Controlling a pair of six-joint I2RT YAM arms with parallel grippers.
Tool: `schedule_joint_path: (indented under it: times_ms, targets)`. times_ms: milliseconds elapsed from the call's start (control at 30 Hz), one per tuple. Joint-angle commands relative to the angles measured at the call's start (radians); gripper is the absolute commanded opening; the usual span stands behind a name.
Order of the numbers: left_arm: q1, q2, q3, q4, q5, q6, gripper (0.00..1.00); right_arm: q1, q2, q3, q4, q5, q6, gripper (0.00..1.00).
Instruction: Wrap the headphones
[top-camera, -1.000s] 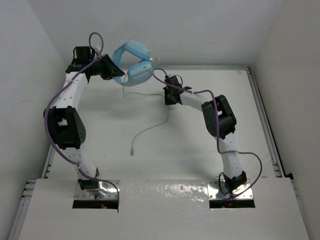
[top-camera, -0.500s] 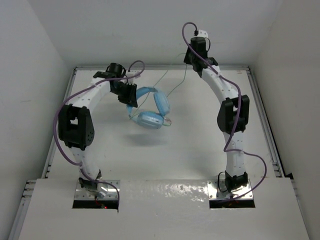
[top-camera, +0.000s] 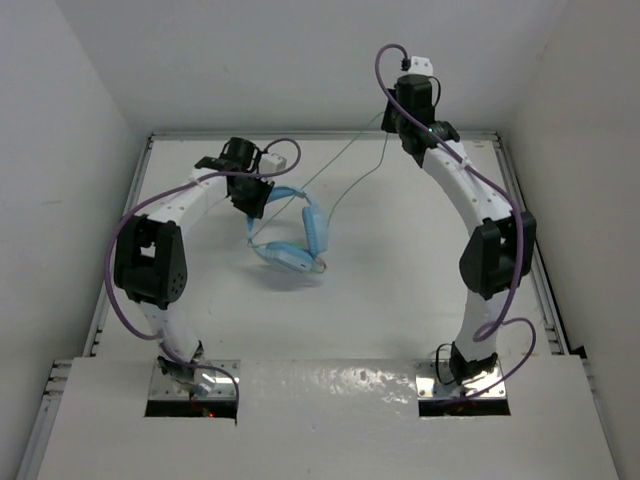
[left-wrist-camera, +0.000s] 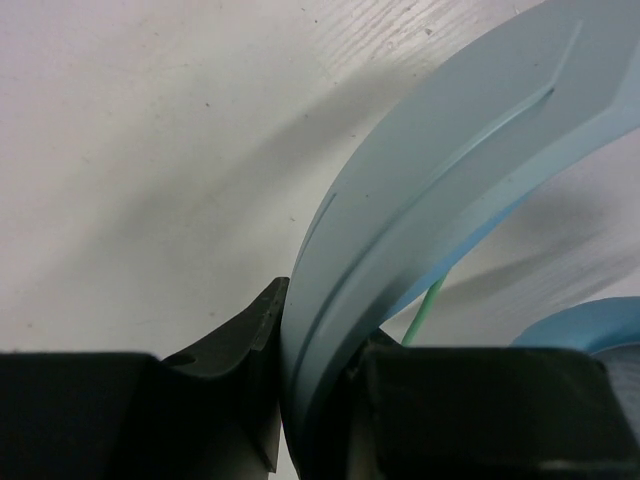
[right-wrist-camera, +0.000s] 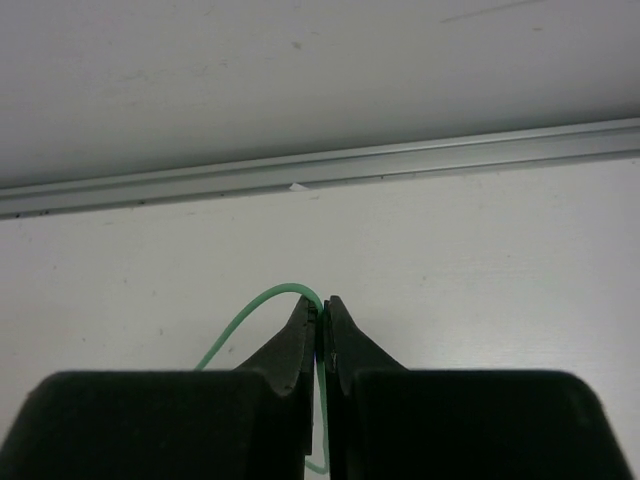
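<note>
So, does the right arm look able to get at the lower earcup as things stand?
Probably not yet. The right gripper is shut on the cable near the far edge and would have to let go first. Otherwise the way looks free: the lower earcup hangs in the open from the left gripper.

Light blue headphones aloft; cable slack
</note>
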Motion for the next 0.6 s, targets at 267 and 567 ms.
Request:
schedule_joint_path:
  times_ms: [267,567]
  targets:
    - [0.004,-0.088,-0.017,-0.042,-0.083,0.047,0.0,-0.019,-0.303,-0.213,0.15,0.073,-0.072,0.0]
    - [-0.029,-0.005,0.064,-0.097,-0.039,0.067,0.0,0.044,-0.458,-0.318,0.159,0.002,-0.028,0.0]
